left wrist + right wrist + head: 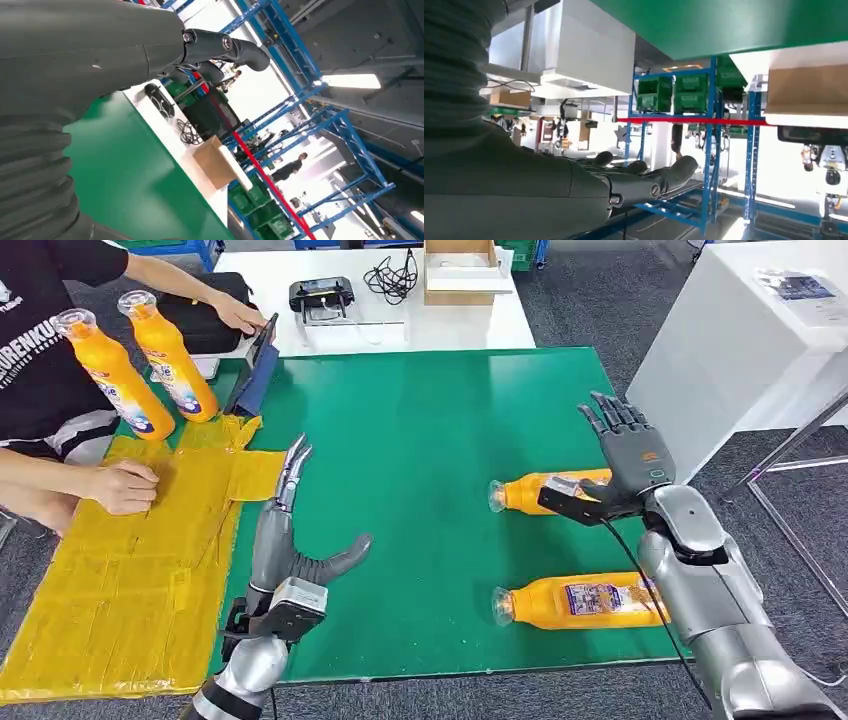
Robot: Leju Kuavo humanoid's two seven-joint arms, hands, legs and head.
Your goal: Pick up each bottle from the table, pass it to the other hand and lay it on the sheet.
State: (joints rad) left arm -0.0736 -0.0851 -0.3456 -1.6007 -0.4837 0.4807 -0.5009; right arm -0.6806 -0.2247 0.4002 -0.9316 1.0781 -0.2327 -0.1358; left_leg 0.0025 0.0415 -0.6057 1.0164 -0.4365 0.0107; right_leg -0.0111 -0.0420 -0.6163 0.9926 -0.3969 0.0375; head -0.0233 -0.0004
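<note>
Two orange bottles lie on their sides on the green mat (pixel 420 440) at the right, caps pointing left. The far bottle (pixel 535 491) is partly covered by my right hand (pixel 628 455), which hovers at it with fingers spread and the thumb across its body, holding nothing. The near bottle (pixel 575 601) lies beside my right forearm. Two more orange bottles (pixel 112 375) (pixel 172 358) stand upright at the far edge of the yellow sheet (pixel 130 580). My left hand (pixel 295 535) is open at the sheet's right edge, fingers straight and thumb out, also seen as my left hand's fingers (pixel 220 46). My right hand's fingers (pixel 644 177) are stretched out.
A person stands at the left, one hand (pixel 122 486) pressing on the sheet, the other (pixel 238 312) on a dark case at the far table. A white table behind holds a cardboard box (pixel 460 270), cables and a device. A white cabinet (pixel 740 340) stands at the right.
</note>
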